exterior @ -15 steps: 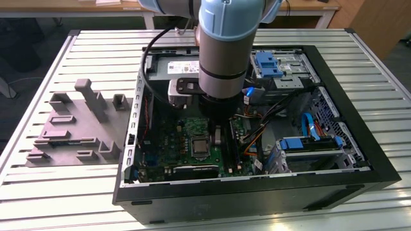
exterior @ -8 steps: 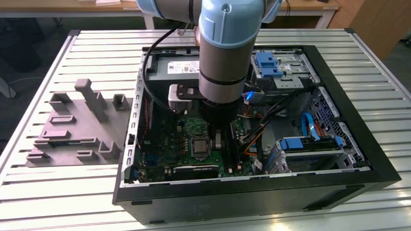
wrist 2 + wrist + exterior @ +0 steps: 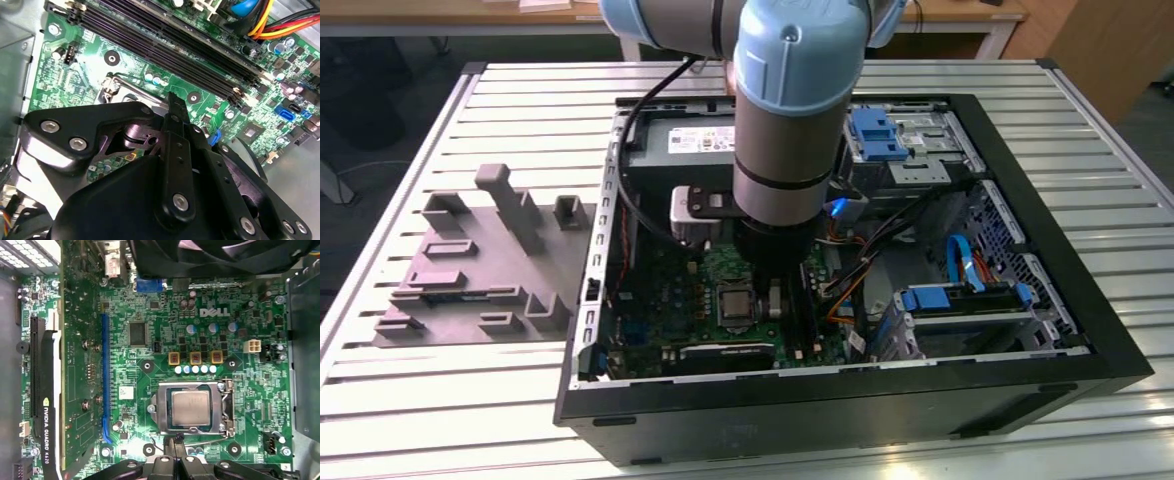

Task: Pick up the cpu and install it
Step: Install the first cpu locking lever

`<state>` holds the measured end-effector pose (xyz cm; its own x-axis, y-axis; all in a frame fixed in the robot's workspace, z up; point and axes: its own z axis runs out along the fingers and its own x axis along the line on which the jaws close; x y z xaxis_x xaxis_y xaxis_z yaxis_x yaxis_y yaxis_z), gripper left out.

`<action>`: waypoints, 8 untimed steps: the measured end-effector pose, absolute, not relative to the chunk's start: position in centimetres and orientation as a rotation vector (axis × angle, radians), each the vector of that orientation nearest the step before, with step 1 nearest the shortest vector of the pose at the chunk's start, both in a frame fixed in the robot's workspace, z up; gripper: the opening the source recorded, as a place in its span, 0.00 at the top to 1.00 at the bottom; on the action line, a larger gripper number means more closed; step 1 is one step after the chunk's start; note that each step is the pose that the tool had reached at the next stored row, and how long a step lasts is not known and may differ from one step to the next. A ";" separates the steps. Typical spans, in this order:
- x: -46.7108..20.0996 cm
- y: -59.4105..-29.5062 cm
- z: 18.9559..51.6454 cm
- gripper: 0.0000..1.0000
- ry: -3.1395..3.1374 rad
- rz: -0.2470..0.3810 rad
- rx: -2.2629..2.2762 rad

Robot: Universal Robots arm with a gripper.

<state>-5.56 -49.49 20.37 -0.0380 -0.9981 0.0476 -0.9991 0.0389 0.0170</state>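
— Gripper [image 3: 774, 290] first, from the exterior view?

— Down inside the computer case [image 3: 1107, 350], low over the motherboard [image 3: 674, 290]. Just beside the socket [image 3: 731, 300], on the exterior view's right of it. Largely masked by the arm [image 3: 787, 120].

— Second wrist view?

— Black linkage up close, with one slim finger [image 3: 178, 112] reaching toward a corner of the socket. Memory slots [image 3: 165, 47] beyond the socket. Nothing to be made out in the grasp.

— First wrist view, then. Any sign of the cpu?

— Plainly there: cpu [image 3: 190, 407] lying flat inside the socket, silvery top up, squared to the metal frame all round. Fingertips [image 3: 170, 442] just outside the socket's edge, drawn together, carrying nothing, apart from the chip.

— So which step, by that?

— Judging by the lie of things: picking up done, chip placed, hand free beside the socket. Late in the install, probably. Hard to say whether the retaining frame and its lever, at the socket's side, are locked.

— And demands on any further move?

— Gentleness. Little room beside the socket, so a straight, clean path, no sideways knock on the seated chip, and no snagging on the lever.
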 end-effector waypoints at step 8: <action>-5.6 -49.6 19.8 0.89 -2.222 0.018 2.169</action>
